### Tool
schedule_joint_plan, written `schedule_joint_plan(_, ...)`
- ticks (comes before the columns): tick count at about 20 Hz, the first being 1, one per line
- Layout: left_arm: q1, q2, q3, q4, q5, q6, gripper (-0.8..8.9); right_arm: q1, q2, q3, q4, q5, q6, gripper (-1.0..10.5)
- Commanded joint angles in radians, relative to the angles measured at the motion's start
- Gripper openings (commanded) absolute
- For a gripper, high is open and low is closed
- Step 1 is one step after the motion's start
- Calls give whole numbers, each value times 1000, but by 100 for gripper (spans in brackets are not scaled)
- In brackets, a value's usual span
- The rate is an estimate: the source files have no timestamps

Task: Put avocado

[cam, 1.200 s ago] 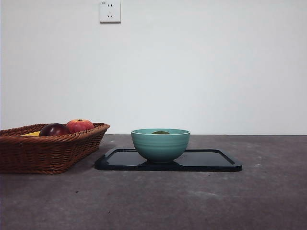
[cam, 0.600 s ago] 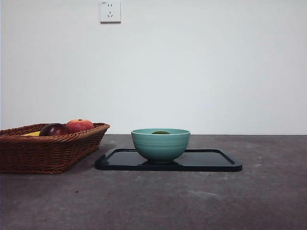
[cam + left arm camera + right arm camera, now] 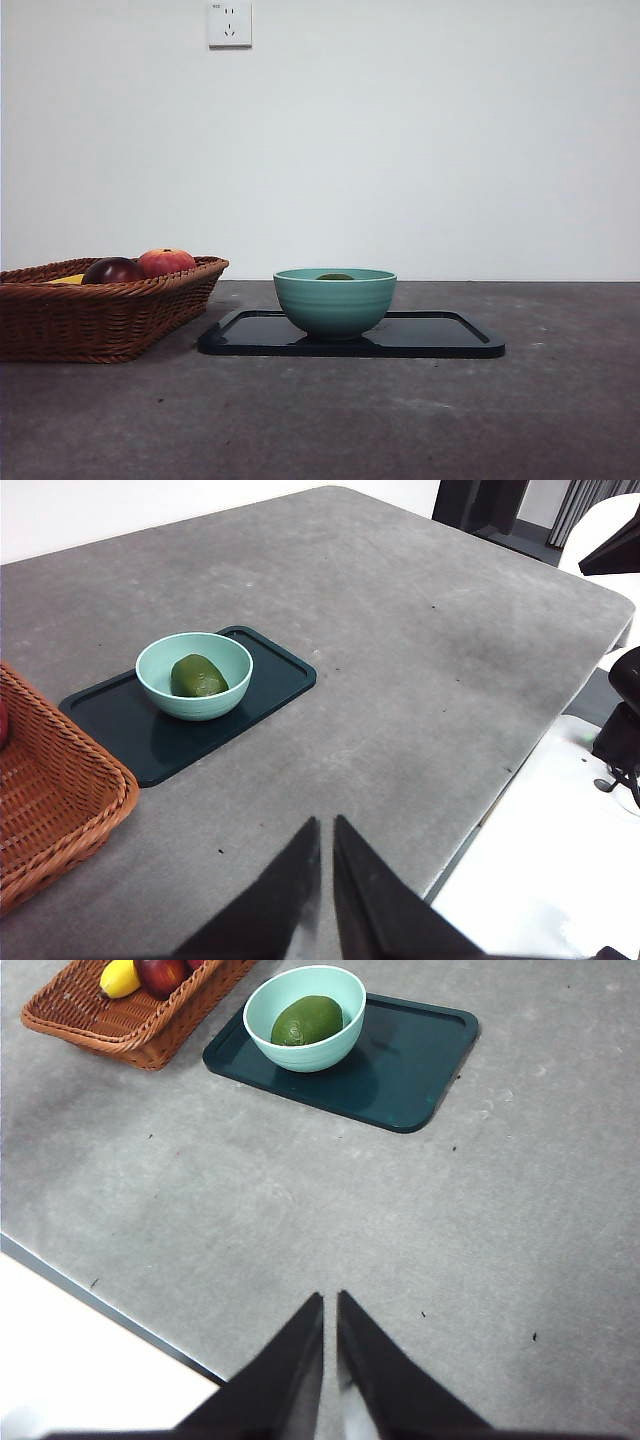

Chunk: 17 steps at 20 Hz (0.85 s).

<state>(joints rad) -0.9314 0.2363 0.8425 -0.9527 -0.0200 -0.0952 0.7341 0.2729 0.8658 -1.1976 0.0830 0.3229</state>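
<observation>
The olive-green avocado (image 3: 306, 1020) (image 3: 199, 676) lies inside the teal bowl (image 3: 335, 301) (image 3: 194, 675) (image 3: 305, 1017), with only its top (image 3: 335, 276) peeking over the rim in the front view. The bowl stands on the left part of a dark tray (image 3: 440, 335) (image 3: 130, 730) (image 3: 400, 1070). My left gripper (image 3: 326, 825) hovers high above the table, well away from the bowl, shut and holding nothing. My right gripper (image 3: 331, 1298) also hangs high and far from the bowl, shut and holding nothing. Neither arm shows in the front view.
A wicker basket (image 3: 100, 315) (image 3: 50, 800) (image 3: 140, 1025) sits left of the tray, holding a dark maroon fruit (image 3: 112, 270) (image 3: 160, 974), a red-orange fruit (image 3: 166, 262) and a yellow fruit (image 3: 119, 977). The table's edge (image 3: 100, 1300) runs near the right gripper.
</observation>
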Motion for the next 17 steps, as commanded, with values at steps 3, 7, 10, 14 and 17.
schedule_joint_plan(3, 219, 3, 1, 7, 0, 11, 19, 10, 2, 6, 9, 3, 10, 18)
schedule_joint_plan(7, 553, 0, -66, 117, 1, 186, 19, 10, 2, 6, 9, 3, 10, 18)
schedule_joint_plan(10, 754, -11, -225, 382, 6, 179, 19, 10, 2, 6, 9, 3, 10, 18)
schedule_joint_plan(14, 844, -21, -481, 660, 6, 136, 19, 10, 2, 6, 9, 3, 10, 18)
schedule_joint_plan(17, 846, -69, -672, 830, 6, 81, 19, 10, 2, 6, 9, 3, 10, 18)
